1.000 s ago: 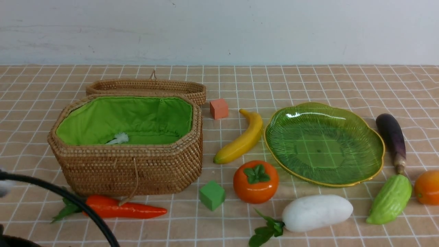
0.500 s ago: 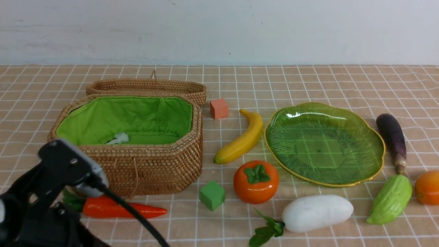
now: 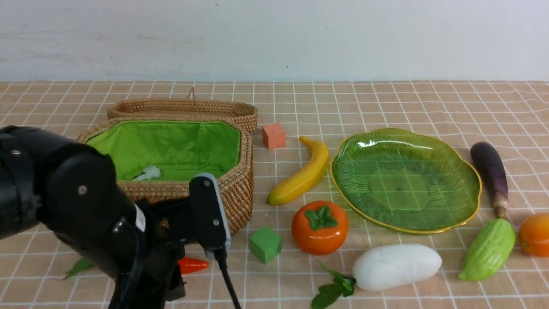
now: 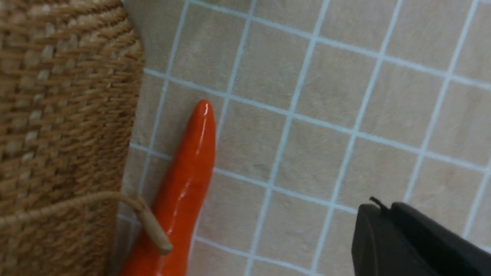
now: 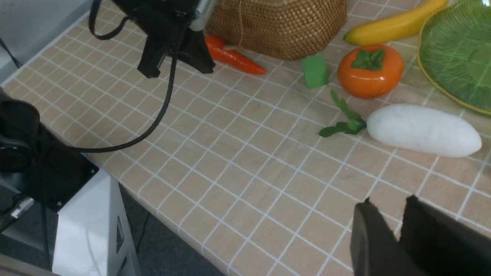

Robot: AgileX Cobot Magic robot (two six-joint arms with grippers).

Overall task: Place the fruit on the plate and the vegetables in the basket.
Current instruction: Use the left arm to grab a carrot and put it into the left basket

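A pale wall (image 3: 274, 38) runs across the whole back, whitish with a faint blue-grey cast, plain, lightly scuffed and dotted with a few small dark specks. It meets the table (image 5: 238, 172) in a straight line. A peach-tan cloth (image 3: 407, 98) covers the tabletop, printed with a grid of thin white lines and slightly rippled at the far right. The light is soft and even, and shadows are short and faint. In the right wrist view the table's near edge drops to a dark grey floor (image 5: 161, 237), with a glossy white box-like stand (image 5: 92, 222) just beside that edge. A light grey surface (image 5: 34, 23) lies past the table's side; wall or floor, I cannot tell.
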